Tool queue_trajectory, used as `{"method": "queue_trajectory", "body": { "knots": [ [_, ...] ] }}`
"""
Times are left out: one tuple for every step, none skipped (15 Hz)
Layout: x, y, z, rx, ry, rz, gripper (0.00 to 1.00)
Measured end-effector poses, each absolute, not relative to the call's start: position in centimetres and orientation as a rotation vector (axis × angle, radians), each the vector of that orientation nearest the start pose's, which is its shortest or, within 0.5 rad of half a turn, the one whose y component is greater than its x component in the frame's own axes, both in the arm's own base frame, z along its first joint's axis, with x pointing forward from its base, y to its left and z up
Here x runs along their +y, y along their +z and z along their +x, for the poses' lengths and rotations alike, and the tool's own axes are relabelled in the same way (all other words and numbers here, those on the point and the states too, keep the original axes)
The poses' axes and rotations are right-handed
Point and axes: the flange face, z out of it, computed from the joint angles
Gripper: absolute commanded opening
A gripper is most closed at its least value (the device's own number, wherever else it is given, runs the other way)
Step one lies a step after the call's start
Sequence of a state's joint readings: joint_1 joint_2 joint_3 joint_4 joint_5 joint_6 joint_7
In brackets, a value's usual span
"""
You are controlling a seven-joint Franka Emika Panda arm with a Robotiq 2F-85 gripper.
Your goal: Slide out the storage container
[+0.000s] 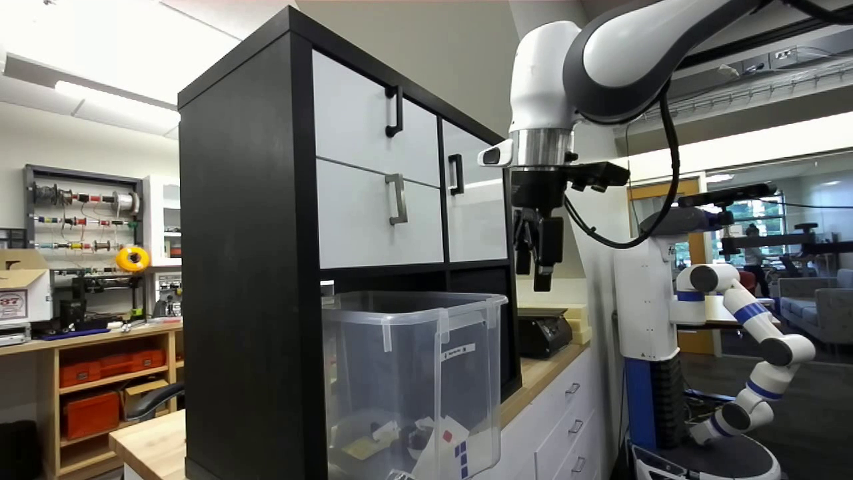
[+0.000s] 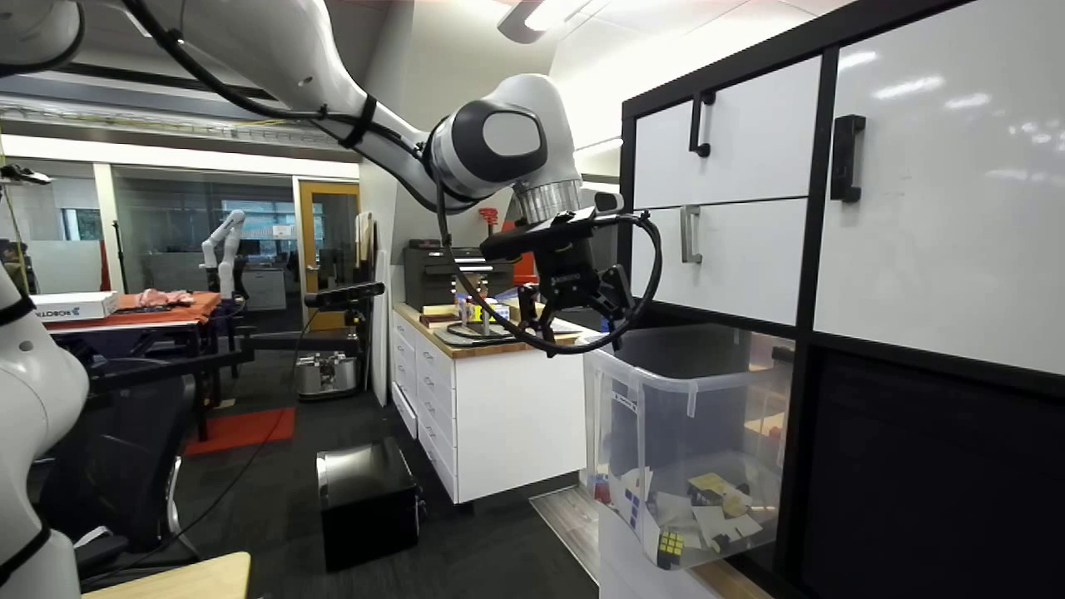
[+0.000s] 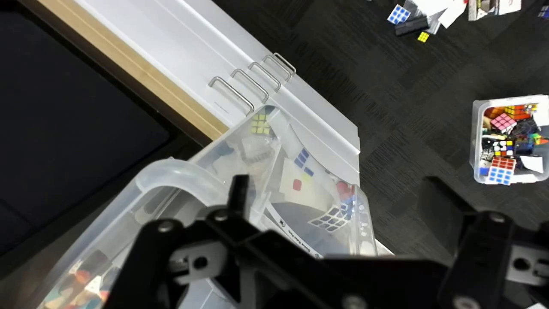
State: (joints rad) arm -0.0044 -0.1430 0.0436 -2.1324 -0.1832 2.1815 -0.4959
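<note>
The storage container, a large clear plastic bin with a thick rim, juts out of a lower cubby of the black cabinet. It shows in both exterior views [image 1: 400,360] [image 2: 707,424] and in the wrist view [image 3: 182,174]. Paper pieces and puzzle cubes lie inside it. My gripper is open and empty, pointing down near the bin's front rim; it shows in both exterior views [image 1: 533,270] [image 2: 581,337] and in the wrist view [image 3: 343,193]. In the wrist view one finger overlaps the bin and the other is over the floor. I cannot tell whether a finger touches the rim.
The black cabinet [image 1: 240,253] has white drawer fronts with handles [image 2: 690,235] above the bin. White drawers with metal handles [image 3: 242,90] stand below. Another clear bin of cubes [image 3: 476,141] and loose cubes [image 3: 399,15] lie on the floor. A black box [image 2: 366,507] stands there too.
</note>
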Motion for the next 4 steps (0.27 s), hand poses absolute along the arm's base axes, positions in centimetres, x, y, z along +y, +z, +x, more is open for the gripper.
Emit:
{"method": "queue_trajectory", "body": {
  "knots": [
    [1.5,49.05,52.81,-0.989,-0.223,-3.184,1.0],
    [1.5,49.09,52.82,-0.953,-0.198,-3.192,1.0],
    [1.5,49.06,52.88,-0.921,-0.181,-3.199,1.0],
    [1.46,48.94,52.97,-0.89,-0.164,-3.209,1.0]
  ]
}}
